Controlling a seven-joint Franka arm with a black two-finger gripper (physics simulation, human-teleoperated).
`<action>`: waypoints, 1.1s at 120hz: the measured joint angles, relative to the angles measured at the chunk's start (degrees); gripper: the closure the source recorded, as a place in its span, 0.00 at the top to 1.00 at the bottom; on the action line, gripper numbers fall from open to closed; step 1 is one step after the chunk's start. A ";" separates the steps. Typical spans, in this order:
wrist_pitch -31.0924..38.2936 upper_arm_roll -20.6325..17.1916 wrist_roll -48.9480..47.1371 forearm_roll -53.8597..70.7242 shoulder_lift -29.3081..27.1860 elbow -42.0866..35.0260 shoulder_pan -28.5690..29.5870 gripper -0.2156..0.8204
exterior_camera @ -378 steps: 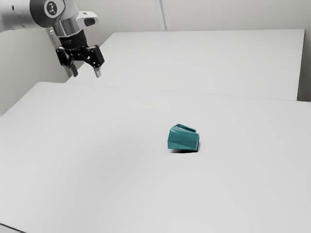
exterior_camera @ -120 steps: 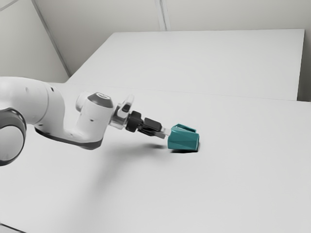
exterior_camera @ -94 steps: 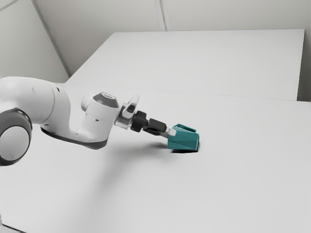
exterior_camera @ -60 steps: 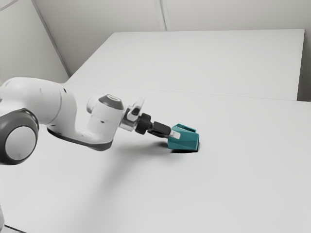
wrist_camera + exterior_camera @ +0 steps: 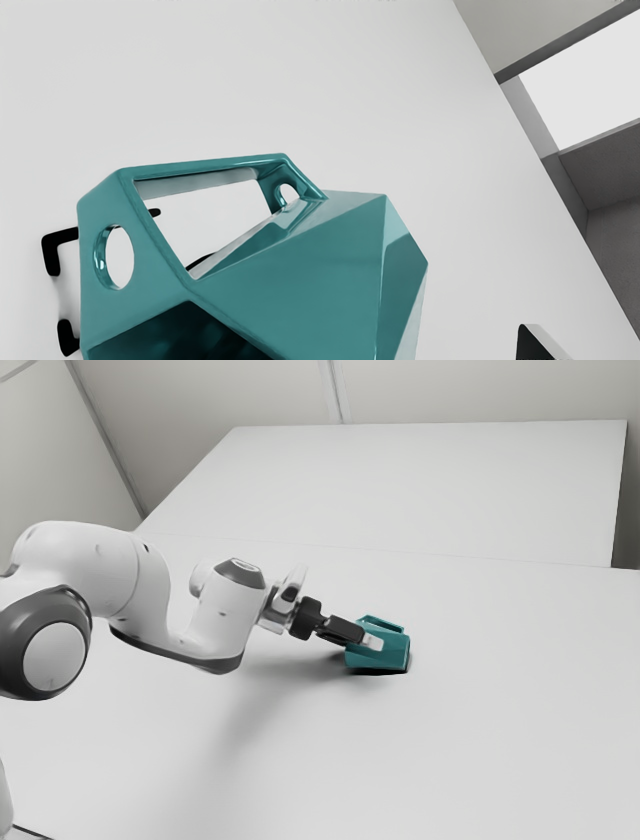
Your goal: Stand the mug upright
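In the exterior view my gripper (image 5: 372,643) reaches down at a slant, its pale fingertip overlapping the near side of the teal faceted mug (image 5: 396,652). The mug lies on its side on the white table (image 5: 480,740), its handle on the upper side. From the wrist camera, the mug (image 5: 305,280) shows its angular handle and part of its dark opening. My gripper (image 5: 320,350) is open around the mug's body; one finger (image 5: 532,347) stands apart from it with a gap, and the other fingertip is hidden.
Behind the table in the exterior view stands a large white surface (image 5: 420,490). The table's edge (image 5: 545,167) crosses the wrist view, with grey structures (image 5: 605,175) beyond it. Dark shadow patches lie beside the mug.
The arm swung down from high at the exterior view's left to the mug, then crept farther toward the exterior view's right and slightly lower, its fingertip now over the mug. The mug has not visibly moved.
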 joint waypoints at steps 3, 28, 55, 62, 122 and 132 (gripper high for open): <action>0.09 0.00 0.05 -0.07 0.01 0.00 -0.03 0.58; 0.56 0.00 0.40 -0.33 0.04 0.00 -0.06 0.39; 0.73 0.00 0.61 -0.38 -0.08 0.00 -0.05 0.19; 0.77 0.00 0.64 -0.37 -0.12 0.00 -0.06 0.16; 1.93 -0.09 0.35 2.70 -6.36 -0.51 0.12 0.04; 2.24 -0.09 -1.33 9.96 -9.27 -0.46 0.80 0.04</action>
